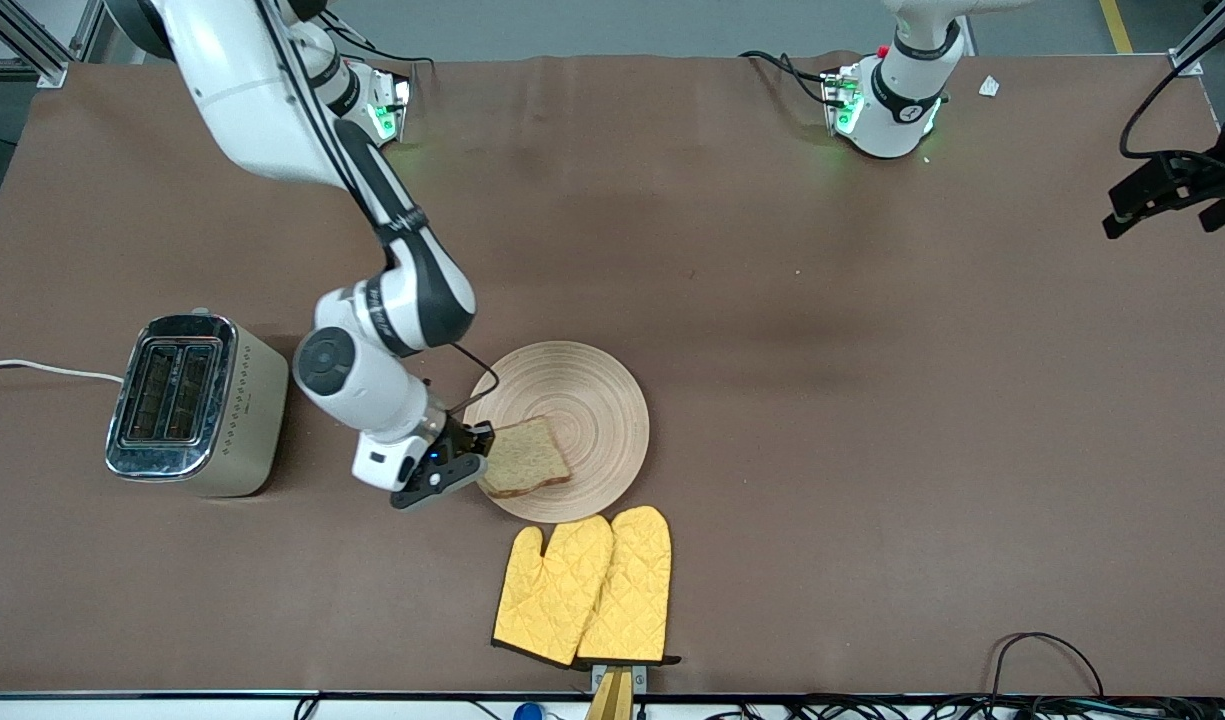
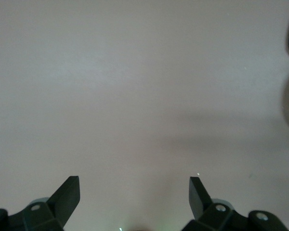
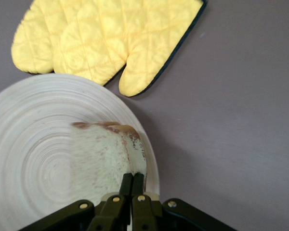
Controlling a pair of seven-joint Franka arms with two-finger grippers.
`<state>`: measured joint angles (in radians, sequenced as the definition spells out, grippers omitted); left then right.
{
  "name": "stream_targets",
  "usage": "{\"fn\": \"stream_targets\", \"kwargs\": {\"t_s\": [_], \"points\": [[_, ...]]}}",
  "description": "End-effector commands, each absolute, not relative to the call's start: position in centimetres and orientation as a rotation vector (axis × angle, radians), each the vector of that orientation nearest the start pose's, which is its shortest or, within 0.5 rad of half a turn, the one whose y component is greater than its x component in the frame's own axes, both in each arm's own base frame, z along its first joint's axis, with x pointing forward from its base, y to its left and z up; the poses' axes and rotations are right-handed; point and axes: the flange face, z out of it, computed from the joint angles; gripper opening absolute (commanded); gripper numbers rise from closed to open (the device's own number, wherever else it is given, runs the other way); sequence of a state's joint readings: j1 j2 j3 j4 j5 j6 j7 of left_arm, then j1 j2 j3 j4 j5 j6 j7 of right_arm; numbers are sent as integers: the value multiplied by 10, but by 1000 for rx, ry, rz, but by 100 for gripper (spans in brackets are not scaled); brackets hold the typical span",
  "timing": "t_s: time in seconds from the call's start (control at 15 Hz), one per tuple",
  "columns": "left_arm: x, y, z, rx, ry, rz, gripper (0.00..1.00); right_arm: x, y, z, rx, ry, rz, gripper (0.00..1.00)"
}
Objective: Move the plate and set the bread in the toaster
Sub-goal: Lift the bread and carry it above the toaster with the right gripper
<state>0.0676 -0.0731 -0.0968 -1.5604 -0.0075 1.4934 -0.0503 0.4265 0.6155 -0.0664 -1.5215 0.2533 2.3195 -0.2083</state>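
Right gripper fingers pinching bread edge above plate (thin-edge grip for toaster slots); left gripper waits, fingers spread

The brown table carries the toaster, plate and yellow mitts.

Front view: high, facing the arm bases, taking in the whole tabletop edge to edge.
Left wrist view: looks down past its claw at bare tabletop.
Right wrist view: close over the plate.
Shared: plate and yellow mitts, front and right wrist.
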Motion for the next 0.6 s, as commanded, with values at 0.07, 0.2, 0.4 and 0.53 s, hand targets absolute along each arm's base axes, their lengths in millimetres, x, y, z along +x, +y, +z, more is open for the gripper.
{"fn": "stream_targets", "kwargs": {"t_s": [0.07,0.2,0.4,0.53], "points": [[513,-47,663,-3131,79,1,100,661,226,399,-2983,-666,-202,0],[517,-48,663,-3132,79,-30,100,658,199,438,-3100,-713,-158,0],[519,-54,663,-3113,76,-35,100,650,152,485,-3315,-765,-6,0],[519,-54,662,-3085,80,-31,100,652,120,519,-3461,-729,56,0]]}}
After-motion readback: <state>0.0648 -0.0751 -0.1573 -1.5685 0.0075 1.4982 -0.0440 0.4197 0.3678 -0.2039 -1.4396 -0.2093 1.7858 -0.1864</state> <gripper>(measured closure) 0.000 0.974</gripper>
